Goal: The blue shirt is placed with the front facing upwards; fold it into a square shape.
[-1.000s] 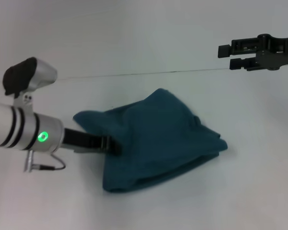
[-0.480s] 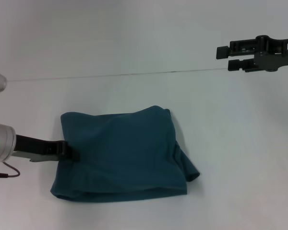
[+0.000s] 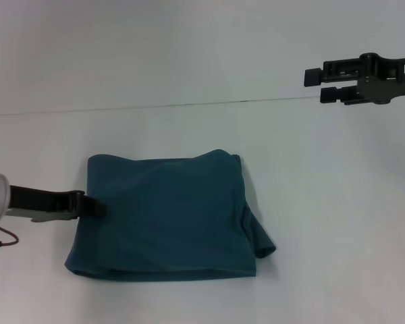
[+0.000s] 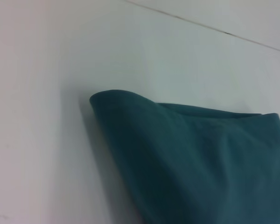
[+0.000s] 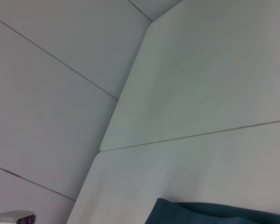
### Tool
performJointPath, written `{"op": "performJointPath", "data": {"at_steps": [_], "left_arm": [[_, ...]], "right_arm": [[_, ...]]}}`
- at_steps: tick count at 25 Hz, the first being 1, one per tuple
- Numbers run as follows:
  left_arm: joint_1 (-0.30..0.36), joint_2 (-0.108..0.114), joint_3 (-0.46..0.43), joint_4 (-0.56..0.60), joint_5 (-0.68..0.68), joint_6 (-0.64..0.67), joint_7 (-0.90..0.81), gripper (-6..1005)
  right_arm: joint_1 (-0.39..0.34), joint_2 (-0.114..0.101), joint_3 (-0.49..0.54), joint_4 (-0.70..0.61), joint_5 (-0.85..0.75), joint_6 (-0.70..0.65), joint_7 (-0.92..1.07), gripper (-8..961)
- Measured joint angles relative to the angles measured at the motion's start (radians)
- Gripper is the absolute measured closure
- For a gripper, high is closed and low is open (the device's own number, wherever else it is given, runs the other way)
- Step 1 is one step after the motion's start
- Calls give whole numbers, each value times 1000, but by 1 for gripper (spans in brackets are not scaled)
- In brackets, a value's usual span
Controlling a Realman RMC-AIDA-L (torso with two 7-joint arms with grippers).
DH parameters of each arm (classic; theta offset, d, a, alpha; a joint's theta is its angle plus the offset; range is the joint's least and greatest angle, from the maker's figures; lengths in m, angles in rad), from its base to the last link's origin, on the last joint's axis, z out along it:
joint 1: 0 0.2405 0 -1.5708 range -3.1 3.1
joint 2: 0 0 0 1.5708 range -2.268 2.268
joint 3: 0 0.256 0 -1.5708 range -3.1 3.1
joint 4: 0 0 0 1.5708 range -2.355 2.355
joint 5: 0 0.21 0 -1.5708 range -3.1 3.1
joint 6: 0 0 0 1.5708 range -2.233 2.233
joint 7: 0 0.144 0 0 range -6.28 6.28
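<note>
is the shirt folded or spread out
Folded: the shirt lies as a compact, roughly square stack, layered edges showing, left pincer at its edge.

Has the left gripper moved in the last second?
Yes. The left gripper pulled toward the robot's left, away from the table seam, dragging the shirt.

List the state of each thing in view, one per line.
blue shirt: folded into a rough square, lying flat on the table, plain side up, a loose flap sticking out at its right edge.
left claw: low, at the shirt's left edge, touching the fabric.
right claw: raised far to the right, clear of the shirt, open, holding nothing.
table: white, bearing the shirt.
</note>
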Motion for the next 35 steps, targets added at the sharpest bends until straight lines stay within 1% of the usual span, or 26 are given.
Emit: {"op": "performJointPath", "data": {"at_steps": [3,4,5,7,8,9,11,13,14,15,18,24,27,30,33,35], "left_arm": [[18,1,-42,52,-3,29,-13,839],[32,-4,-83,81,-19,43,-16,795],[43,-12,-123,108,-39,55,-16,751],[73,-39,-210,155,-121,85,-2,662],[85,-48,-237,161,-169,103,6,618],[92,-51,-248,146,-223,127,11,570],[94,-44,-255,67,-305,148,13,475],[85,-27,-257,-56,-365,144,29,380],[81,-22,-257,-94,-381,140,41,356],[75,-15,-257,-155,-396,130,59,331],[69,-13,-257,-233,-403,79,95,258],[69,-24,-232,-273,-388,-50,113,116],[63,-27,-195,-294,-382,-95,118,48],[50,-29,-157,-321,-381,-121,124,48],[49,-30,-155,-317,-387,-111,131,48],[75,-25,-193,-240,-423,-22,144,48]], "right_arm": [[0,0,0,1,0,1,0,184],[0,0,0,2,0,0,0,184],[-1,0,0,2,0,0,0,184],[-1,1,-1,4,0,-2,0,185],[-1,1,-1,5,0,-3,0,185],[-1,2,-1,7,0,-2,0,185],[-3,2,0,10,0,-1,0,184],[-4,2,0,11,0,2,-2,184],[-4,2,0,11,0,2,-3,184],[-4,1,1,11,0,1,-5,184],[-4,1,1,11,0,-1,-8,184],[-1,0,2,11,1,-1,-9,185],[-1,1,2,11,1,1,-10,185],[-2,1,2,12,2,3,-10,186],[-1,1,2,12,2,4,-10,187],[-1,0,2,12,6,3,-15,187]]}}
